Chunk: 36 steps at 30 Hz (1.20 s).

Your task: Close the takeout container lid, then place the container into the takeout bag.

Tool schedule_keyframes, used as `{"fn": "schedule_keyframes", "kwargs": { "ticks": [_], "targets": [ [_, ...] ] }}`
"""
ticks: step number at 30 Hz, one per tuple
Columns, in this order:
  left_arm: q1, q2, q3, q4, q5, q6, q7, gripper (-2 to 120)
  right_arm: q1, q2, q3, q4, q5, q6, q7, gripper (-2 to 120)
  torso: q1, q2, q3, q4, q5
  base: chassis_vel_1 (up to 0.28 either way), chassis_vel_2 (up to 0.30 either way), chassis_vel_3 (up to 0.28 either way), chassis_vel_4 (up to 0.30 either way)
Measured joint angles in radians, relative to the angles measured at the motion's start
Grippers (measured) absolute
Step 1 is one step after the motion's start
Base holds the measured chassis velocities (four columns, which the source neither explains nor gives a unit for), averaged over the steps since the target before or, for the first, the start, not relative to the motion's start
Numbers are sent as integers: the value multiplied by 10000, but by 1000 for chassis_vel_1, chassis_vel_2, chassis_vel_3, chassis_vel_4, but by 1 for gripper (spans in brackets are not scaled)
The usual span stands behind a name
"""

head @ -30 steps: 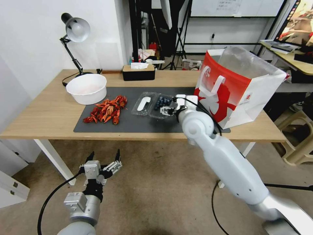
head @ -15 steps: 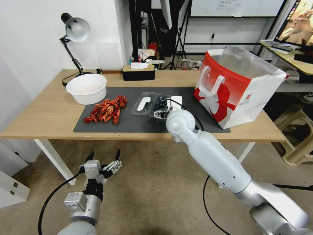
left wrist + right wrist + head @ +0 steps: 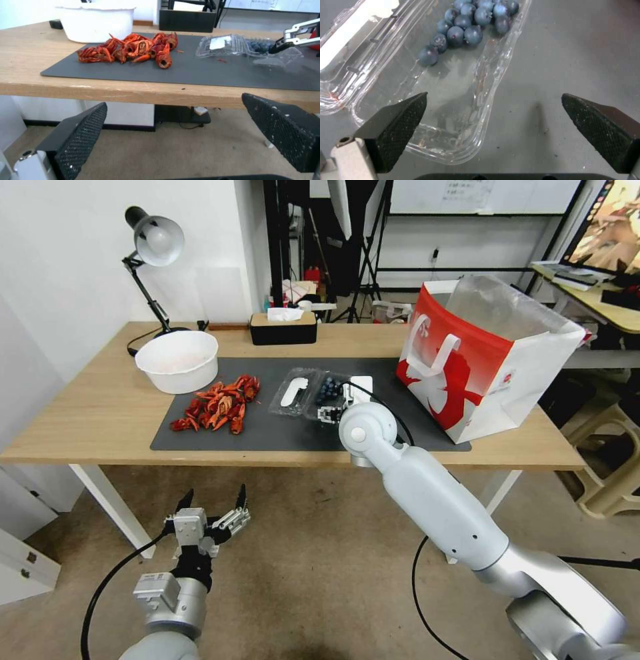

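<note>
Lying open on the dark mat (image 3: 267,437), one takeout container (image 3: 330,397) has its blueberry half beside its lid (image 3: 292,392), which is folded out flat to the left with the white label up. One takeout bag (image 3: 483,373) stands upright at the right end of the table (image 3: 100,413), well apart from the container, its mouth open. One white bowl (image 3: 179,360), one pile of red crayfish (image 3: 217,407), one black tissue box (image 3: 283,328) and one desk lamp (image 3: 155,243) make up the rest.

Two grippers are in view. From the head camera the right gripper (image 3: 330,413) sits at the container's near edge, half hidden by its own wrist. Its wrist camera makes plain that the fingers (image 3: 396,130) are spread wide, one over the clear tray (image 3: 453,100), the other over bare mat, and that about a dozen blueberries (image 3: 466,25) crowd the far end. The left gripper (image 3: 212,507) is held out level in front of the table's near edge, fingers apart, holding nothing
</note>
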Motion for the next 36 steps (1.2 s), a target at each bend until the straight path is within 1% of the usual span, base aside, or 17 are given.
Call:
{"fn": "schedule_keyframes", "kwargs": {
  "ticks": [4, 8, 23, 36],
  "targets": [
    [-31, 13, 11, 45, -16, -6, -9, 100, 28, 58, -5, -111, 38, 3, 62, 100, -1, 0, 0, 0, 0, 0, 0, 0, 0],
    [-63, 21, 20, 77, -29, -38, -17, 100, 48, 139, 40, -203, 367, 6, 264, 100, 0, 0, 0, 0, 0, 0, 0, 0, 0],
    [-79, 67, 20, 105, -53, -40, -18, 100, 66, 151, 54, -274, 381, 12, 331, 100, 1, 0, 1, 0, 0, 0, 0, 0, 0],
    [-146, 74, 58, 251, -60, -201, -43, 100, 115, 72, 175, -450, 864, 18, 713, 100, 0, 0, 0, 1, 0, 0, 0, 0, 0]
  ]
}}
